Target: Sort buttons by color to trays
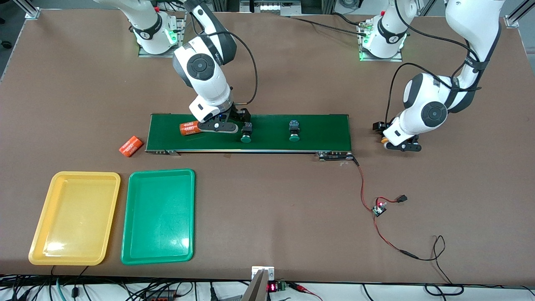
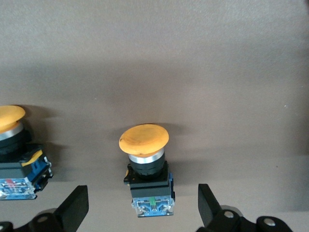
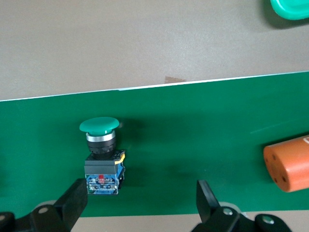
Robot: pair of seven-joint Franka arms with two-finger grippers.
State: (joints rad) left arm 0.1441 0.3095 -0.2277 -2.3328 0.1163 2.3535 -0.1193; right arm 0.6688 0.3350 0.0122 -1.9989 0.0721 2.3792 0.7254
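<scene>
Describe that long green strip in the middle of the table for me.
The conveyor belt is a long, flat, dark green strip with a matte surface and a thin metal edge, lying on the brown table. Two green-capped buttons and one orange cylinder lie on it. A red-and-black cable leaves one end.

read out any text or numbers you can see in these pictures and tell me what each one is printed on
"4680", printed more than once: orange cylinder on the conveyor belt, by the right tool.
"4680", partly legible: orange cylinder on the table, off the belt's end.
Red digits: small display at the table edge, too small to read.
Button terminal markings: blurred, unreadable.
</scene>
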